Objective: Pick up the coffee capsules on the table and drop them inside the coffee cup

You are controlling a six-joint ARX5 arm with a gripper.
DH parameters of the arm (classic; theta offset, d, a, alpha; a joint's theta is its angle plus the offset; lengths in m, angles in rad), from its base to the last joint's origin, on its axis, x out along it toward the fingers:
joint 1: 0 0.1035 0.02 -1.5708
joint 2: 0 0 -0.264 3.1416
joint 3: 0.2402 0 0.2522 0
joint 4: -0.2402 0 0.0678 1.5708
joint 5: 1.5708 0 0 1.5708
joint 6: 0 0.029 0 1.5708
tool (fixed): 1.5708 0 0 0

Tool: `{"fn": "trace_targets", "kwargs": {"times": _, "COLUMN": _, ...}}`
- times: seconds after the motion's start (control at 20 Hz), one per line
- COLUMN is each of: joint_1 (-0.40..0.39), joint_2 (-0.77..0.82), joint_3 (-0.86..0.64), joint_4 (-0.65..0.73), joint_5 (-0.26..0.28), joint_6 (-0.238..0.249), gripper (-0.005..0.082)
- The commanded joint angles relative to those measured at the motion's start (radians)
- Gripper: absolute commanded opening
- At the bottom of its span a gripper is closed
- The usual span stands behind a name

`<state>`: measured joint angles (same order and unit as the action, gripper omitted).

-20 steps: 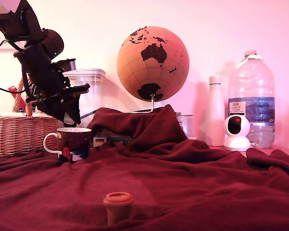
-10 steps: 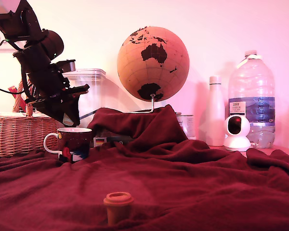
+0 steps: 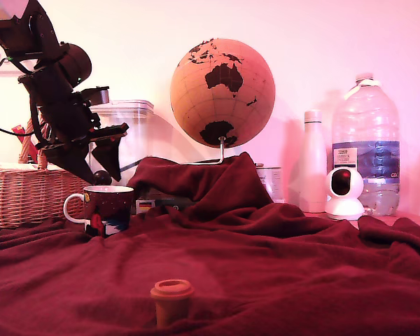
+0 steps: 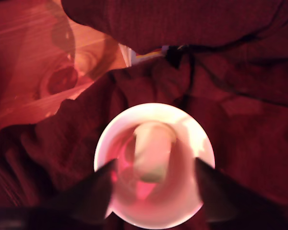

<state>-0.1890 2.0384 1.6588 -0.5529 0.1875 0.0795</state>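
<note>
Hovering above the dark maroon ceramic mug (image 3: 106, 207) at the exterior view's left, the black gripper (image 3: 102, 163) has its jaws spread, empty; a pale capsule (image 4: 152, 149) lies inside the mug. Orange-brown tapered capsule (image 3: 171, 301) stands on rumpled red cloth (image 3: 280, 266), front centre.

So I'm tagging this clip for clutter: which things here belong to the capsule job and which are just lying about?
Job:
coffee cup, under the open gripper
pale capsule inside the cup
orange-brown capsule on the red cloth

Lying about:
globe
wicker basket
clear lidded canister
white bottle
water bottle
small white camera
</note>
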Motion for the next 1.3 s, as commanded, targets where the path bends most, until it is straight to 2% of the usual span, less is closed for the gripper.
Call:
{"fn": "trace_targets", "kwargs": {"times": 0.0, "joint_1": 0.004, "joint_2": 0.03, "joint_3": 0.009, "joint_4": 0.007, "joint_5": 0.0, "joint_6": 0.008, "gripper": 0.0705}}
{"fn": "trace_targets", "kwargs": {"times": 0.2, "joint_1": 0.004, "joint_2": 0.03, "joint_3": 0.009, "joint_4": 0.003, "joint_5": 0.003, "joint_6": 0.007, "gripper": 0.0685}}
{"fn": "trace_targets", "kwargs": {"times": 0.35, "joint_1": 0.003, "joint_2": 0.029, "joint_3": 0.01, "joint_4": 0.003, "joint_5": 0.003, "joint_6": 0.008, "gripper": 0.0578}}
{"fn": "trace_targets", "kwargs": {"times": 0.45, "joint_1": 0.003, "joint_2": 0.027, "joint_3": 0.01, "joint_4": -0.001, "joint_5": 0.006, "joint_6": 0.011, "gripper": 0.0417}}
{"fn": "trace_targets", "kwargs": {"times": 0.6, "joint_1": 0.003, "joint_2": 0.009, "joint_3": 0.01, "joint_4": -0.007, "joint_5": 0.011, "joint_6": 0.011, "gripper": 0.0034}}
{"fn": "trace_targets", "kwargs": {"times": 0.65, "joint_1": 0.003, "joint_2": 0.003, "joint_3": 0.01, "joint_4": -0.003, "joint_5": 0.016, "joint_6": 0.014, "gripper": -0.0025}}
{"fn": "trace_targets", "kwargs": {"times": 0.85, "joint_1": 0.003, "joint_2": -0.036, "joint_3": 0.01, "joint_4": -0.001, "joint_5": 0.025, "joint_6": 0.019, "gripper": -0.002}}
{"fn": "trace_targets", "kwargs": {"times": 1.0, "joint_1": 0.003, "joint_2": -0.079, "joint_3": 0.01, "joint_4": 0.0, "joint_5": 0.057, "joint_6": 0.02, "gripper": -0.002}}
{"fn": "trace_targets", "kwargs": {"times": 1.25, "joint_1": 0.003, "joint_2": -0.158, "joint_3": 0.009, "joint_4": -0.014, "joint_5": 0.08, "joint_6": 0.02, "gripper": -0.002}}
